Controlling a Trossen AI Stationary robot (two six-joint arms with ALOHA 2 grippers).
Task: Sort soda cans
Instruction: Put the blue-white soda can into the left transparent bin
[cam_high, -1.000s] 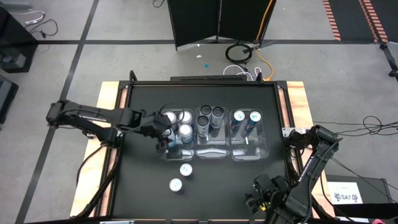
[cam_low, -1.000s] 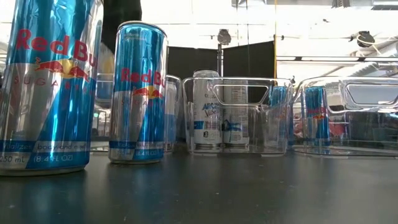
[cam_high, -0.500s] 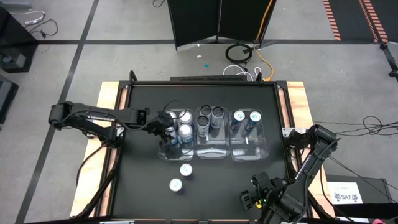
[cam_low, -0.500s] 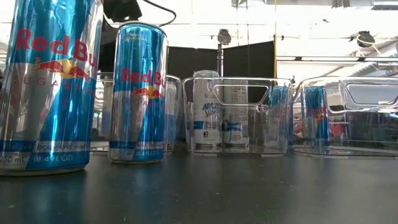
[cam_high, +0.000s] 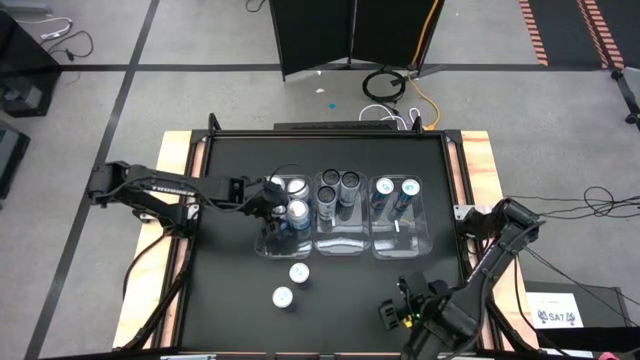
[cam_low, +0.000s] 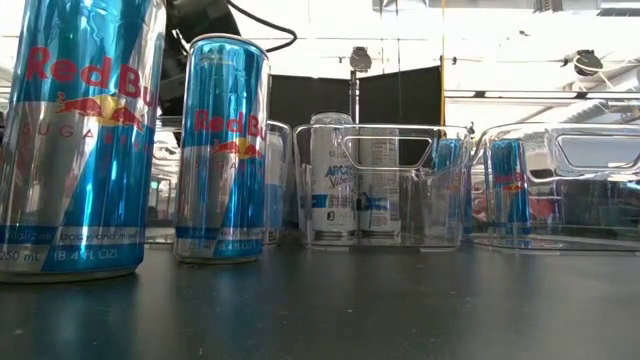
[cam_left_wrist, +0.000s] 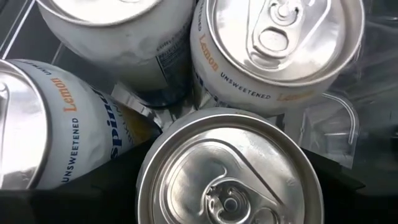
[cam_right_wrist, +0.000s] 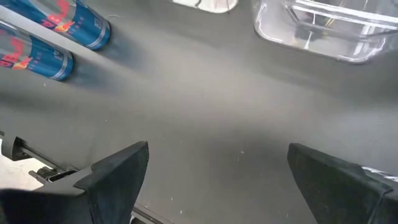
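Observation:
My left gripper (cam_high: 274, 201) hangs in the left clear bin (cam_high: 262, 243), shut on a silver-topped soda can (cam_left_wrist: 230, 168). Three white lemon cans (cam_left_wrist: 280, 56) stand in that bin around it. The middle bin holds white cans with dark tops (cam_high: 349, 182) and the right bin holds blue cans (cam_high: 384, 187). Two blue cans (cam_high: 298, 272) (cam_high: 282, 296) stand upright on the bare table in front of the bins, and fill the left of the low view (cam_low: 222, 150). My right gripper (cam_right_wrist: 217, 171) hangs open over bare table near the front right edge (cam_high: 392, 312). My left gripper has the silver-topped can between its two fingers (cam_left_wrist: 93, 199), one on each side of its wall just below the rim (cam_left_wrist: 146, 186). The fingers slant down from above. The can stands upright among the lemon cans; whether its base rests on the bin floor is hidden.
Three clear bins (cam_high: 340, 240) stand side by side across the middle of the black table. Bare tabletop (cam_high: 230, 290) lies in front of them and to both sides. In the low view the bins' walls and handles (cam_low: 385, 150) rise behind the two loose cans.
My left gripper has sunk into the left bin with the can and shifted slightly toward the far edge. My right gripper has moved toward the table's left along the near edge, rolling a little, and stays open.

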